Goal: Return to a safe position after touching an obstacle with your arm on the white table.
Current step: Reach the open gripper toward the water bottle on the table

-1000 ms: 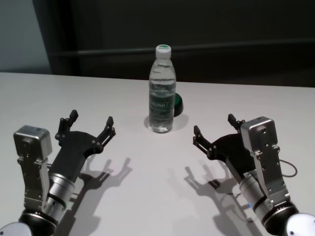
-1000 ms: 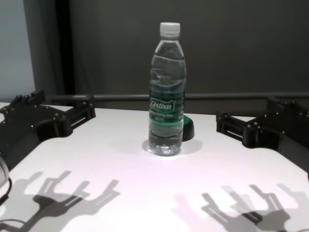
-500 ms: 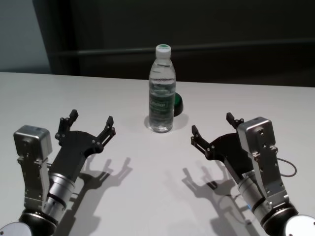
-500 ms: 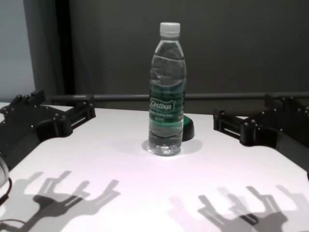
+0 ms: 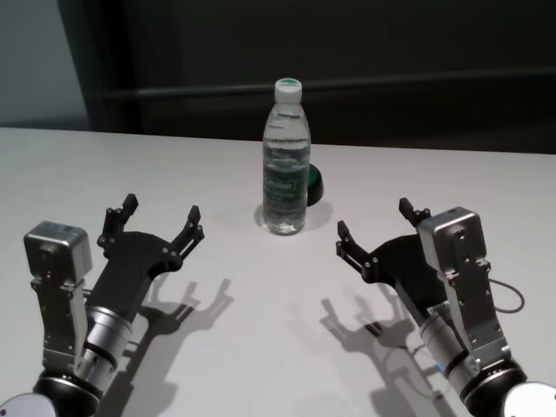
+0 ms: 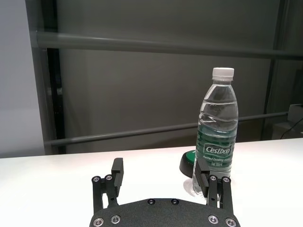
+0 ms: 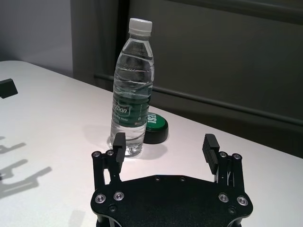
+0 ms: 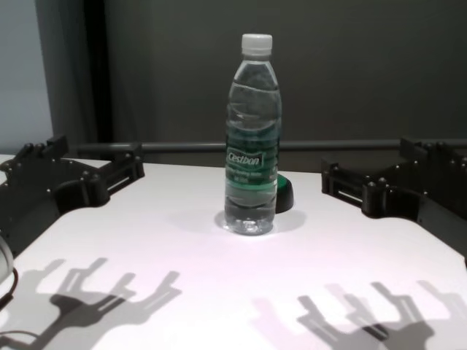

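Between open tools [image 5: 160,219], bottle [image 5: 286,161] stands apart.

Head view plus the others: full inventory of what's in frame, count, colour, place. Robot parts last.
water bottle: 1, clear with white cap and green label, upright at the table's middle, touching neither tool.
dome-shaped thing: 1, dark with a green top, on the table just behind the bottle, toward the robot's right.
white table: 1, white, spans the whole foreground under both arms.
rail: 1, dark grey, horizontal on the dark wall behind the table.
left tool: 1, black, open, above the table on the bottle's left.
right tool: 1, black, open, above the table on the bottle's right.
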